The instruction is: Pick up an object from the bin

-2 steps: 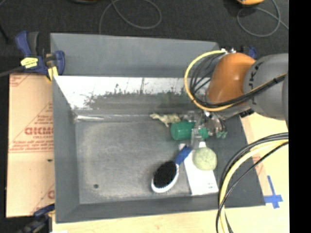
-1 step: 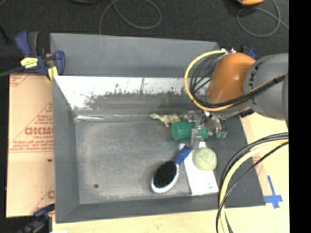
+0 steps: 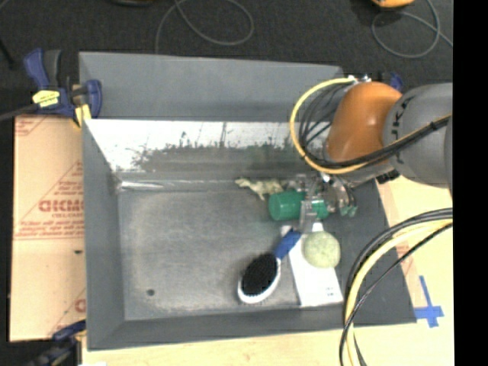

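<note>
At the grey metal bin's [image 3: 103, 227] right, the gripper [image 3: 324, 203], jaw state impossible to tell, sits beside a green plastic cylinder [image 3: 287, 205] that could roll if nudged.

The bin [image 3: 191, 242] is grey metal, its floor dull and speckled, its far wall scuffed to a brighter sheen. Towards the right wall a green cylinder [image 3: 287, 204] looks like smooth, glossy plastic. By the near edge, the brush [image 3: 259, 277] has a white plastic rim and matt black bristles; the pale green ball [image 3: 322, 251] beside it looks fuzzy. The arm's orange cover [image 3: 364, 120] is smooth and glossy.
</note>
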Controlling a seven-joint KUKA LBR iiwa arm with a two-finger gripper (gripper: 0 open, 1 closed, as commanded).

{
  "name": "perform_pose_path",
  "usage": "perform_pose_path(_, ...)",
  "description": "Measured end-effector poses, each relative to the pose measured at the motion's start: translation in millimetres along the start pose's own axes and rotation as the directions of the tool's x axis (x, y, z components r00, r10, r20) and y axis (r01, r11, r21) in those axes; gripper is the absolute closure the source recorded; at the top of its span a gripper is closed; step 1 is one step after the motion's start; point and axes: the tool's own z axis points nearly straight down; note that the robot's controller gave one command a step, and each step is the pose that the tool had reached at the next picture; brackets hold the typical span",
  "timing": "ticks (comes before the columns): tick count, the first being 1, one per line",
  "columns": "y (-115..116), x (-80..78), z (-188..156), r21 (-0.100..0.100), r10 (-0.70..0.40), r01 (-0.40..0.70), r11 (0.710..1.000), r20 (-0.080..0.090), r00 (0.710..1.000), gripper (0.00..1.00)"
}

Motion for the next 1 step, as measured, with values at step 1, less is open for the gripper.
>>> perform_pose_path(1,-0.4,-0.3,-9.6,0.0,0.0,0.0,1.0,-0.002,1.0,1.0)
